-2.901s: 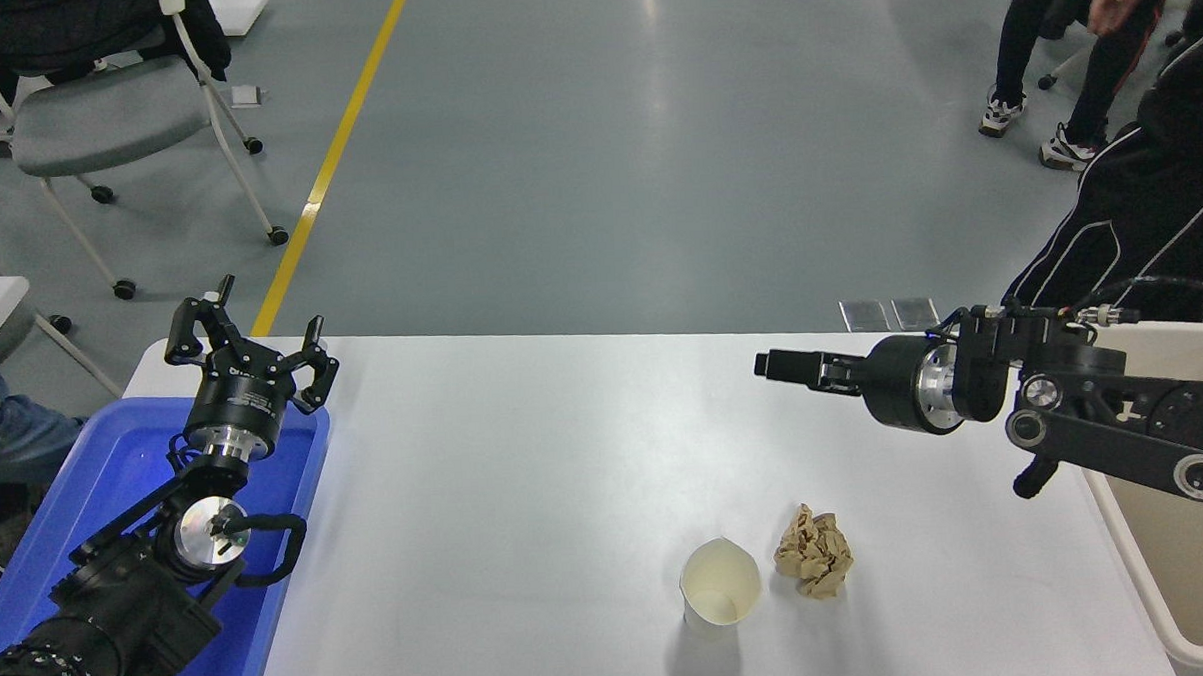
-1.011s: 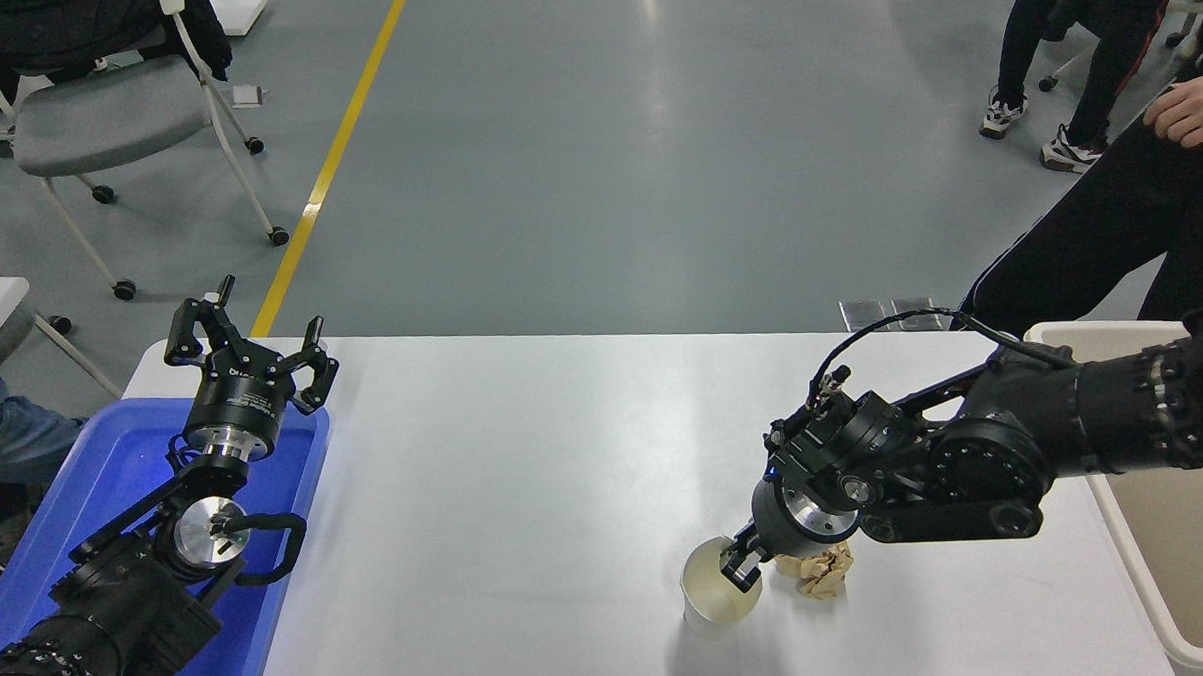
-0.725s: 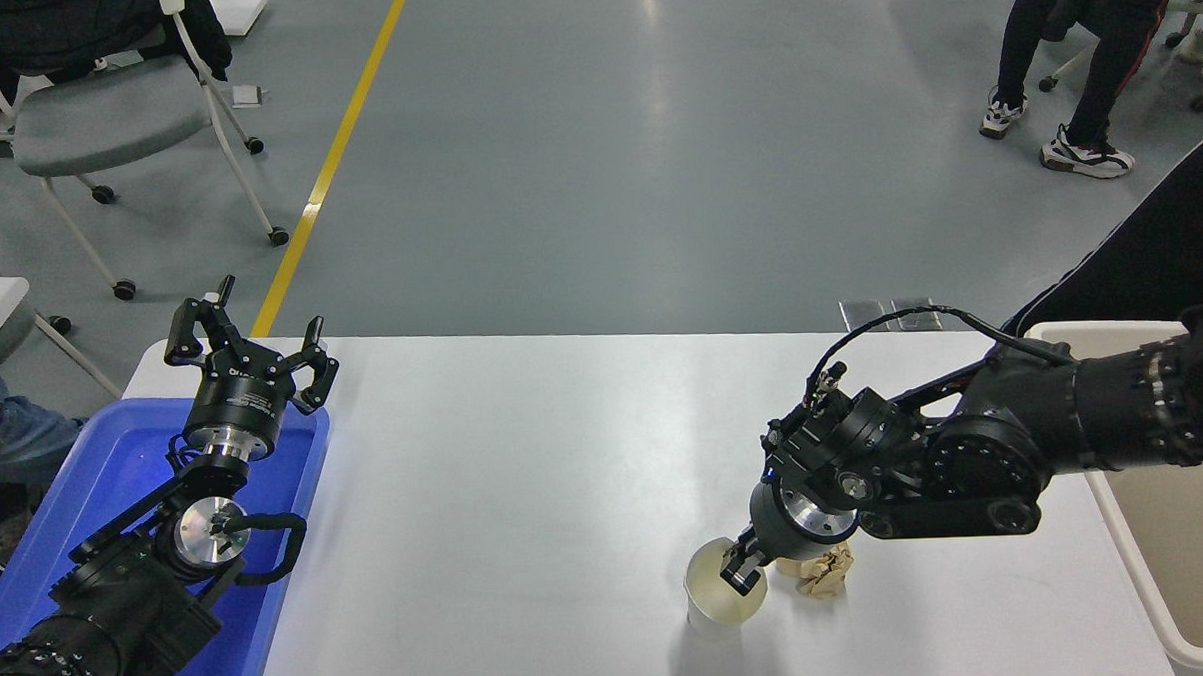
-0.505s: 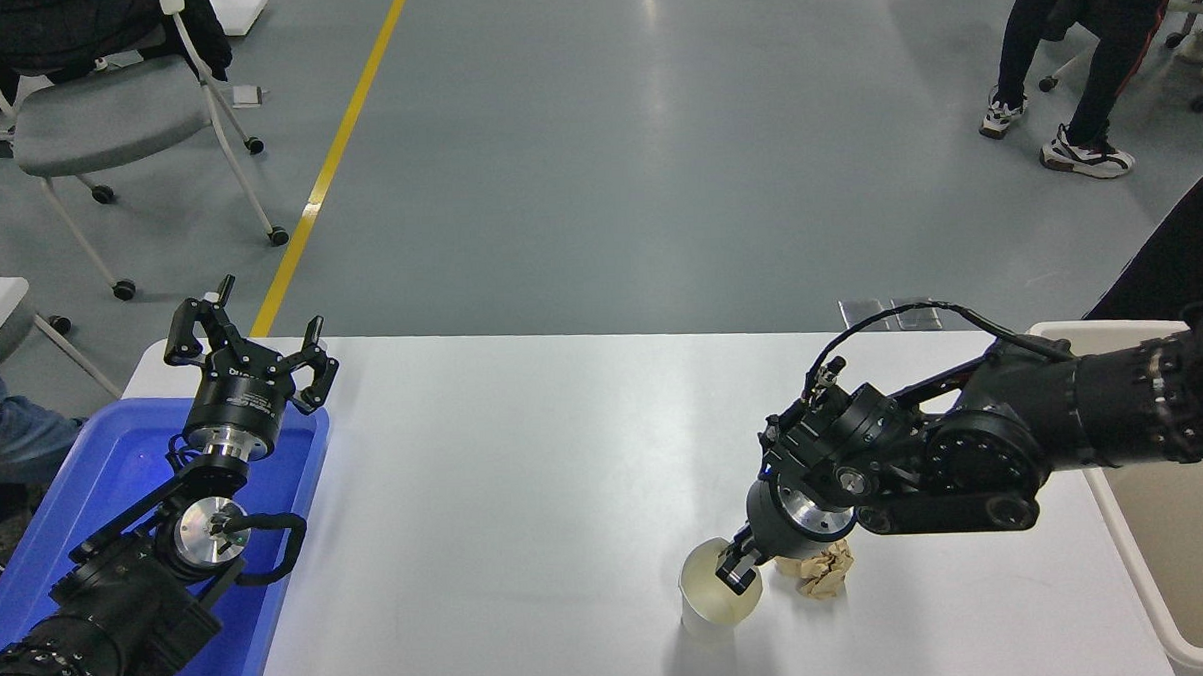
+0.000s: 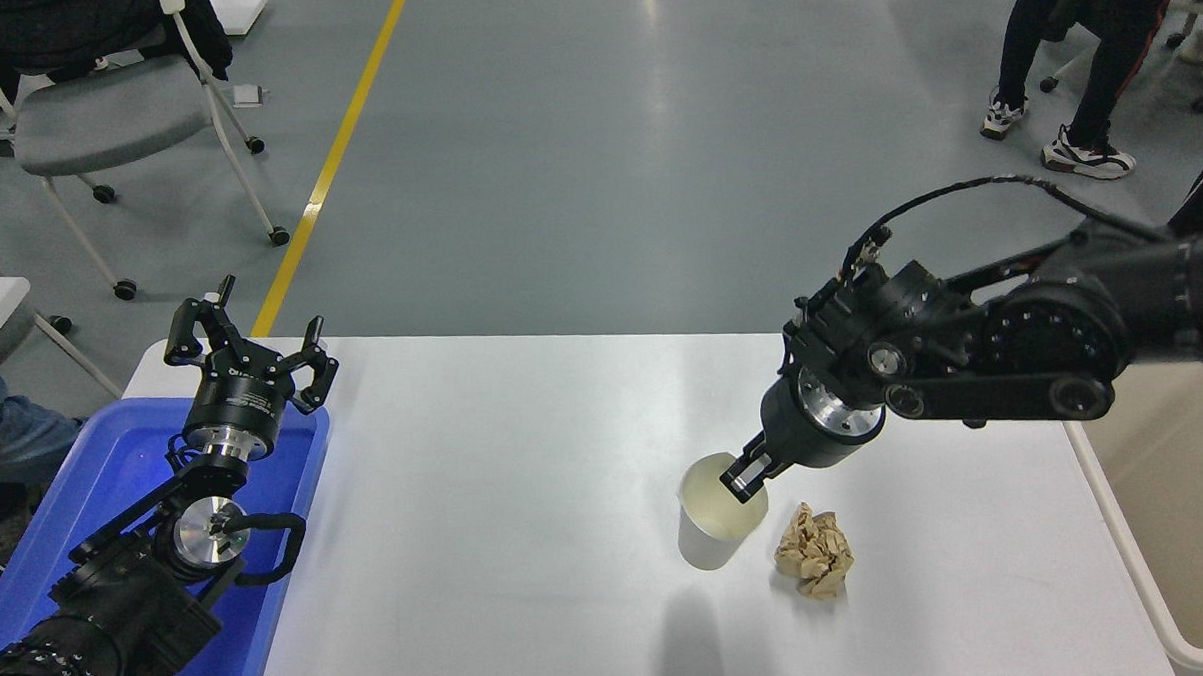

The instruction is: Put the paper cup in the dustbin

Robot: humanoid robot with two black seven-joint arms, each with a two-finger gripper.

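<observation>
The off-white paper cup (image 5: 713,529) hangs upright above the white table (image 5: 487,502), its shadow on the tabletop below it. My right gripper (image 5: 747,475) points down and is shut on the cup's right rim, one finger inside the cup. The beige dustbin (image 5: 1158,519) stands at the table's right end, partly behind my right arm. My left gripper (image 5: 248,342) is parked open at the lower left, over the blue tub.
A crumpled tan paper ball (image 5: 816,564) lies on the table just right of the cup. A bright blue tub (image 5: 116,475) sits at the left edge. A person's legs (image 5: 1072,71) and a wheeled chair (image 5: 113,115) are on the floor beyond the table.
My right gripper came down onto the cup's rim, closed on it and has now lifted it off the table, up and slightly away. The paper ball is uncovered. The left arm has not moved.
</observation>
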